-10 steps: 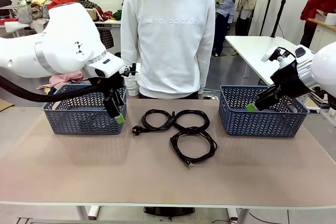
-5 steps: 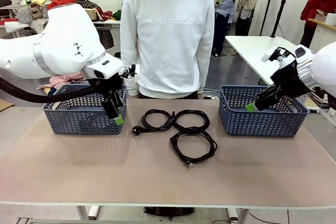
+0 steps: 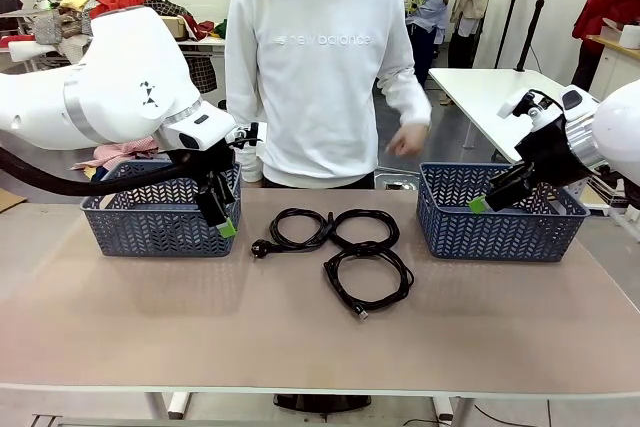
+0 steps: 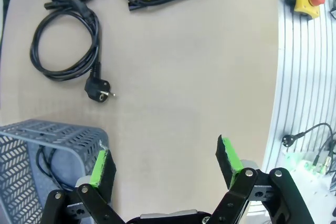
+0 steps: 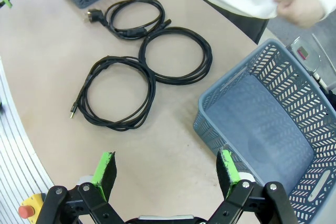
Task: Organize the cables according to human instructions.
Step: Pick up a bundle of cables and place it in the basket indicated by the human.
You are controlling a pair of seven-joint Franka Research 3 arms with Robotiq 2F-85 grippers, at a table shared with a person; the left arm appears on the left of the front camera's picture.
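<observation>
three coiled black cables [image 3: 340,247] lie on the table just right of the left blue basket [image 3: 150,232], the plug-ended coil [image 3: 290,230] nearest it. the left gripper [image 3: 228,225] hangs at that basket's right front corner, jaws spread and empty, so it looks the nearer arm. the right gripper [image 3: 482,203], also spread and empty, hovers far right of that basket, beyond the cables

Right gripper [image 5: 166,156] with jaws spread wide above tan table [image 5: 42,66], three coiled black cables [image 5: 176,56] ahead and to its left, nearest coil [image 5: 115,93] ending in a small connector, farthest coil ending in a round plug [image 5: 94,15], grey-blue basket [image 5: 215,124] just right of its right finger, person's hand [image 5: 299,6] blurred beyond the basket.
</observation>
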